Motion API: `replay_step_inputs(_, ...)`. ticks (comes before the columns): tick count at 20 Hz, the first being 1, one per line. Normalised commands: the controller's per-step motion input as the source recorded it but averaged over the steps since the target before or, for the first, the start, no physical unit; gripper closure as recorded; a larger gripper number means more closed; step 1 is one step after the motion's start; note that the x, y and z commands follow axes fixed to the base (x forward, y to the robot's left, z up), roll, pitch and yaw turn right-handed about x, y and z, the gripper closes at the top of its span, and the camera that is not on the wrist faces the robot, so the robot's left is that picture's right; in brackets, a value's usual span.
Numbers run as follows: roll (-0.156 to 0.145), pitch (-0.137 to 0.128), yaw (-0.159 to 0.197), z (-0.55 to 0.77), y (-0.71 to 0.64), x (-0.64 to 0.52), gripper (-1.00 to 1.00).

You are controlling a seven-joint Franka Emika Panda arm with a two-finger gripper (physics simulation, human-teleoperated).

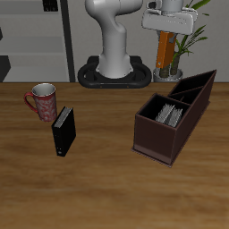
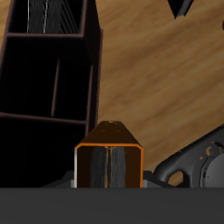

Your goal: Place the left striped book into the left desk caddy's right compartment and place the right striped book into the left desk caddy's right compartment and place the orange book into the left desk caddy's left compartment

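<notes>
My gripper point(image 1: 166, 27) is shut on the orange book point(image 1: 161, 49), which hangs upright high above the table's back, near the caddy's back end. In the wrist view the orange book point(image 2: 108, 164) shows end-on with grey page edges. The left desk caddy point(image 1: 156, 143), a dark maroon box, stands on the table's right side, toward the back. The two striped books point(image 1: 168, 114) stand together in one of its wells. They also show in the wrist view point(image 2: 48, 13), inside the caddy point(image 2: 91, 70), whose other wells look dark and empty.
The caddy's rear wells lie just behind the striped books. A red mug point(image 1: 41, 100) and an upright black book point(image 1: 63, 131) stand on the table's other side. The robot base point(image 1: 114, 72) is at the back.
</notes>
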Motion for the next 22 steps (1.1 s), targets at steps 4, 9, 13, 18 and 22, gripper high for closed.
replay_step_inputs(4,0.068,-0.029,0.042,0.04,0.33,-0.05,1.00)
replay_step_inputs(9,0.052,0.014,0.002,0.03,0.28,0.13,1.00)
replay_step_inputs(13,0.032,0.012,0.014,0.00,0.22,0.15,1.00)
replay_step_inputs(18,0.028,0.026,-0.004,-0.01,0.27,0.22,1.00)
replay_step_inputs(22,0.026,0.007,0.016,0.00,0.16,0.12,1.00)
